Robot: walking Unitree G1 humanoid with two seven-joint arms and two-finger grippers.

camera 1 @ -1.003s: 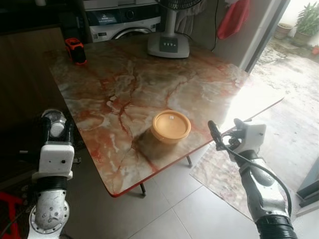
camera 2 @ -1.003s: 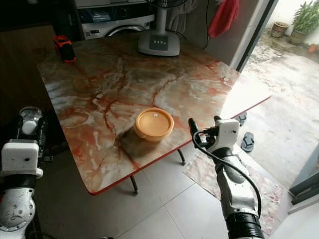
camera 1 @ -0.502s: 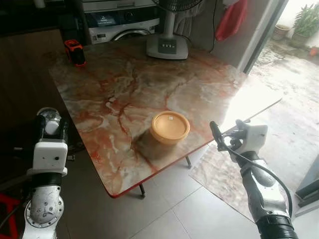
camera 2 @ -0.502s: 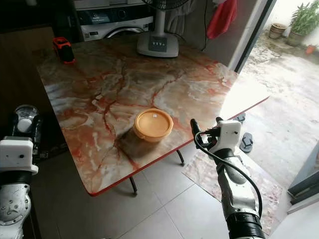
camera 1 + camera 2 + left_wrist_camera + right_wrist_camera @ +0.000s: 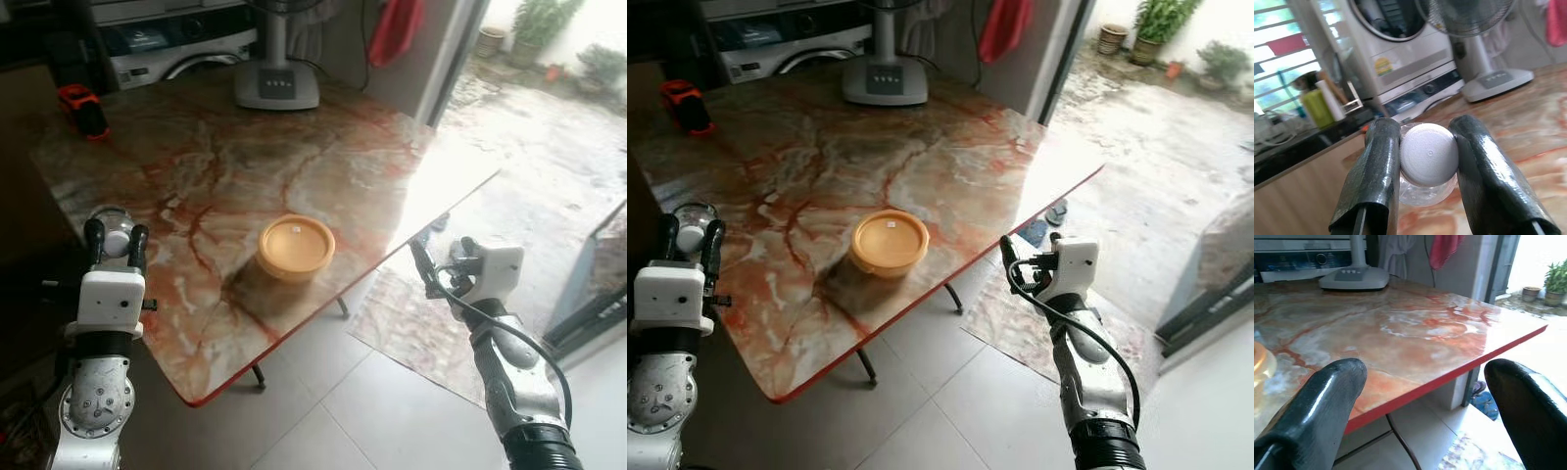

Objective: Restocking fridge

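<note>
A small clear bottle with a white cap [image 5: 1428,154] is clamped between the black fingers of my left gripper [image 5: 118,235], which is shut on it by the table's near left edge. On the marble table [image 5: 196,147], near its front, stands a round orange container with a lid [image 5: 294,245]. Off the table's right edge, above the floor, my right gripper [image 5: 439,257] is open and holds nothing. In the right wrist view its fingers [image 5: 1332,387] frame the table's red rim.
A fan base [image 5: 274,90] stands at the table's back, and a red and black tool [image 5: 81,106] at its back left. A washing machine [image 5: 167,49] is behind. A patterned mat [image 5: 411,323] and sandals [image 5: 1055,212] lie on the tiled floor to the right, before an open doorway.
The whole picture has slid left, so the camera has turned right. The left gripper with the bottle now sits closer to the table's edge. The right arm has turned with the camera.
</note>
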